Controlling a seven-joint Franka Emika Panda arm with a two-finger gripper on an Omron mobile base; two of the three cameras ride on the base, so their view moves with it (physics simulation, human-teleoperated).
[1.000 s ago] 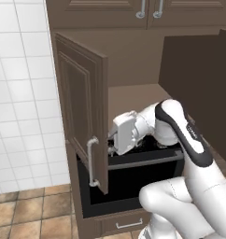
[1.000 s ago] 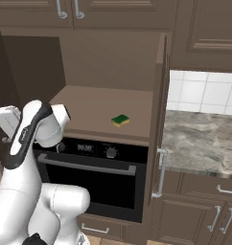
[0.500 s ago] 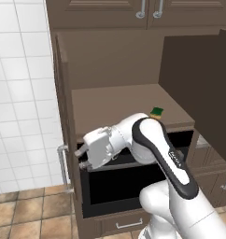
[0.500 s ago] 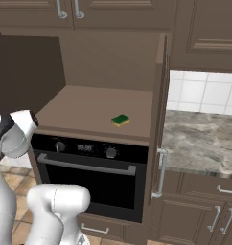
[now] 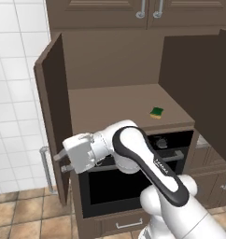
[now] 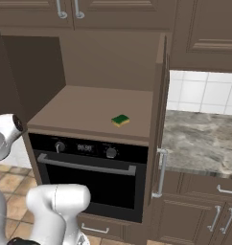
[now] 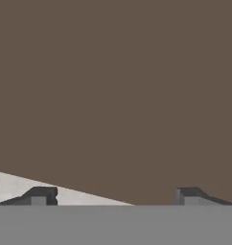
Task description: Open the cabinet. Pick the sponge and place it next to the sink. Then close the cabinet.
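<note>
Both doors of the cabinet [image 5: 54, 116] stand swung wide, baring the plain brown shelf [image 6: 89, 112] above the black oven [image 6: 89, 177]. The sponge [image 5: 156, 112], green face up, lies flat toward the right front of that shelf, well apart from the gripper [image 5: 60, 161]. The gripper, its fingers spread with nothing between them, hangs low beside the inner face of the left door [image 7: 116, 86], near the oven's upper left corner.

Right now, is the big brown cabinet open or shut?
Open. Both doors of the cabinet stand swung out, showing the sponge on its shelf.
</note>
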